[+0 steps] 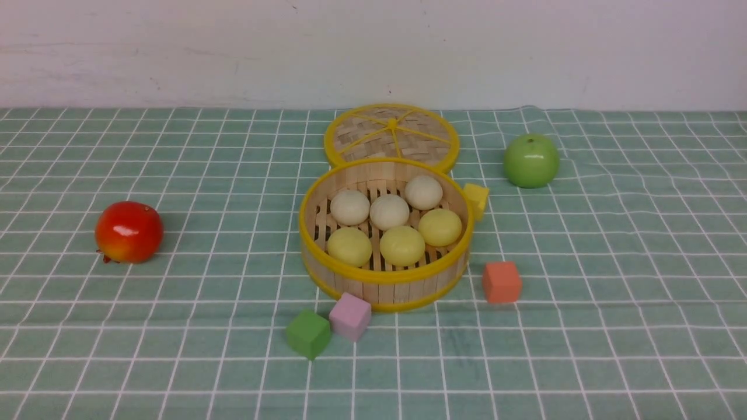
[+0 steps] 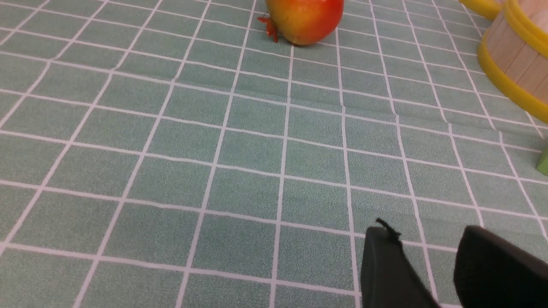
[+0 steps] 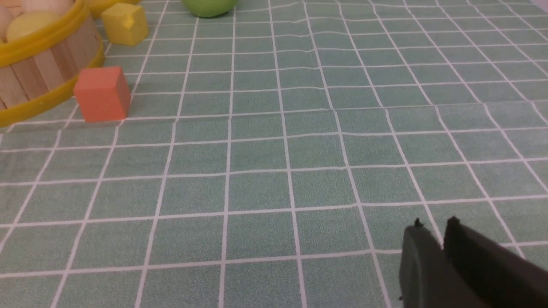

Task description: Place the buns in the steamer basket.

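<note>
A green cloth with a white grid covers the desk (image 1: 175,361), which ends at a plain pale wall. Near the middle stands the steamer basket (image 1: 385,284), and all six buns (image 1: 390,212) lie inside it: three cream-beige ones in the far row, three pale yellow ones in the near row. The flat woven lid (image 1: 391,134) lies just behind the basket, touching or almost touching its far rim. A yellow cube (image 1: 477,199) sits against the basket's right side, an orange cube (image 1: 501,282) just off its right front, and a pink cube (image 1: 350,315) and a green cube (image 1: 307,333) stand together at its front. A red pomegranate-like fruit (image 1: 129,231) lies well off to the left, a green apple (image 1: 531,160) off to the far right.

The left gripper (image 2: 428,252) hangs over bare cloth with a clear gap between its fingers, holding nothing. The right gripper (image 3: 433,233) shows only a narrow slit between its fingers, with nothing in it, also above bare cloth.
</note>
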Controlling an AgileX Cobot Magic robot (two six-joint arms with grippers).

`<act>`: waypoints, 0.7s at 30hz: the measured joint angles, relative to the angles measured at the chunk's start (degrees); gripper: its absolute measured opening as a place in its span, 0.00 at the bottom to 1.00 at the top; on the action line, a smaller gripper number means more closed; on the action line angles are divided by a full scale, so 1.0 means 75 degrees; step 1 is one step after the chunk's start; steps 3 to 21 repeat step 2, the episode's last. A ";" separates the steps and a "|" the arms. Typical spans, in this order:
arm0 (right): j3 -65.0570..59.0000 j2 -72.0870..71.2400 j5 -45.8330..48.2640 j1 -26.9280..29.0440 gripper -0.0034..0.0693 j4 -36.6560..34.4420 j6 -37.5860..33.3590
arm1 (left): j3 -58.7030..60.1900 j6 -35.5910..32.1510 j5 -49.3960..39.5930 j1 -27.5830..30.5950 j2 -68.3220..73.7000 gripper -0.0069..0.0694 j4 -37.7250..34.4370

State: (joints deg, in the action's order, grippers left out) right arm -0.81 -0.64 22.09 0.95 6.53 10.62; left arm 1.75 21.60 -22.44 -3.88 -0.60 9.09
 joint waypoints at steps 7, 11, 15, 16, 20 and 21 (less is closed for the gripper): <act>0.0000 0.0000 0.0000 0.0000 0.16 0.0000 0.0000 | 0.0000 0.0000 0.0000 0.0000 0.0000 0.40 0.0000; 0.0000 0.0000 0.0000 0.0000 0.16 0.0000 0.0000 | 0.0000 0.0000 0.0000 0.0000 0.0000 0.40 0.0000; 0.0000 0.0000 0.0000 0.0000 0.16 0.0000 0.0000 | 0.0000 0.0000 0.0000 0.0000 0.0000 0.40 0.0000; 0.0000 0.0000 0.0000 0.0000 0.16 0.0000 0.0000 | 0.0000 0.0000 0.0000 0.0000 0.0000 0.40 0.0000; 0.0000 0.0000 0.0000 0.0000 0.16 0.0000 0.0000 | 0.0000 0.0000 0.0000 0.0000 0.0000 0.40 0.0000; 0.0000 0.0000 0.0000 0.0000 0.16 0.0000 0.0000 | 0.0000 0.0000 0.0000 0.0000 0.0000 0.40 0.0000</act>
